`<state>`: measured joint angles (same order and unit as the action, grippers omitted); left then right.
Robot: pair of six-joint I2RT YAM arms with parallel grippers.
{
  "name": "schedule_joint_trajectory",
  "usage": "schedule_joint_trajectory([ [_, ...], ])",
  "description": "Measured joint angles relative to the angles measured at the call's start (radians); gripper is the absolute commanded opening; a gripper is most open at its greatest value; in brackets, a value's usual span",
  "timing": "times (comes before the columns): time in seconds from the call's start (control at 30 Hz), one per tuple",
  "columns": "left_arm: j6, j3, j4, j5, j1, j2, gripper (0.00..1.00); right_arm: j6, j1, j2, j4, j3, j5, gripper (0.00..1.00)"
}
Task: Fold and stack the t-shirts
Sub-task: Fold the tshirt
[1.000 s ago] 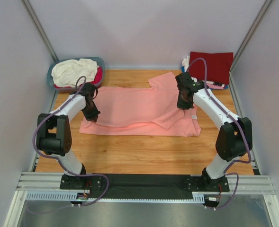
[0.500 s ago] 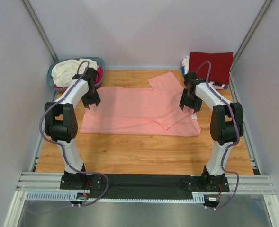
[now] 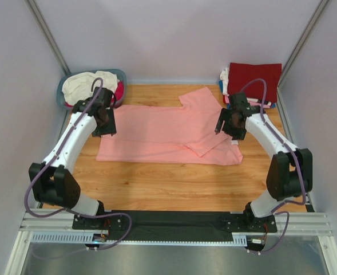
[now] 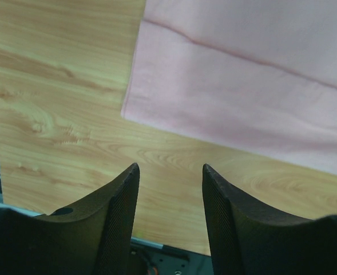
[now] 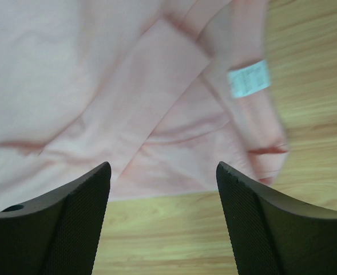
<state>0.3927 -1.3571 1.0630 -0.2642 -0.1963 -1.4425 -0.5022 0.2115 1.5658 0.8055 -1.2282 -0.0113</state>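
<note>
The overhead view alone shows the whole salmon-pink soft cloth t-shirt (image 3: pixel 157 132) spread flat on the pale wood-grain table (image 3: pixel 157 183) between the two arms; the left gripper (image 3: pixel 104 121) hangs over its left edge and the right gripper (image 3: pixel 228 123) over its right side, where a sleeve is folded inward across the body. Only that view takes in, beyond the left gripper, a blue-grey plastic basket (image 3: pixel 62 94) heaped with a crumpled cream-white tee (image 3: pixel 88 85) and a glimpse of magenta cloth (image 3: pixel 119 91); beyond the right gripper lies a dark red tee (image 3: pixel 255 80), folded square.

The left wrist camera adds close detail: the black, finely textured fingers (image 4: pixel 119 217) stand apart with nothing between them; bare wood lies below them, and a corner of the pink cloth sits just ahead, the edge of an upper layer crossing it. The right wrist camera shows that gripper's jaws spread wide and empty above the shirt's near edge; ahead of them the sleeve forms a flat band with soft creases, and a small white sewn label (image 5: pixel 248 78) lies ahead to the right.
</note>
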Motion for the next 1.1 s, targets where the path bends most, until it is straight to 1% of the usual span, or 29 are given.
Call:
schedule_joint_trajectory([
  [0.07, -0.020, 0.060, -0.005, 0.000, -0.005, 0.060, 0.54, -0.026, 0.019, -0.053, -0.072, 0.098, 0.091, 0.61],
  [0.1, -0.029, 0.095, -0.011, 0.000, -0.005, 0.088, 0.54, -0.037, 0.024, -0.058, -0.095, 0.125, 0.122, 0.60],
  [0.2, -0.041, 0.195, -0.035, -0.002, -0.005, 0.153, 0.53, -0.079, 0.035, -0.030, -0.176, 0.188, 0.198, 0.58],
  [0.3, -0.046, 0.252, -0.049, 0.005, -0.005, 0.168, 0.51, -0.112, 0.043, 0.020, -0.228, 0.201, 0.235, 0.56],
  [0.57, -0.058, 0.257, -0.087, 0.025, -0.005, 0.168, 0.51, -0.175, 0.048, 0.117, -0.334, 0.201, 0.266, 0.55],
  [1.1, -0.062, 0.257, -0.099, 0.063, -0.005, 0.168, 0.50, -0.205, 0.050, 0.135, -0.342, 0.232, 0.225, 0.55],
])
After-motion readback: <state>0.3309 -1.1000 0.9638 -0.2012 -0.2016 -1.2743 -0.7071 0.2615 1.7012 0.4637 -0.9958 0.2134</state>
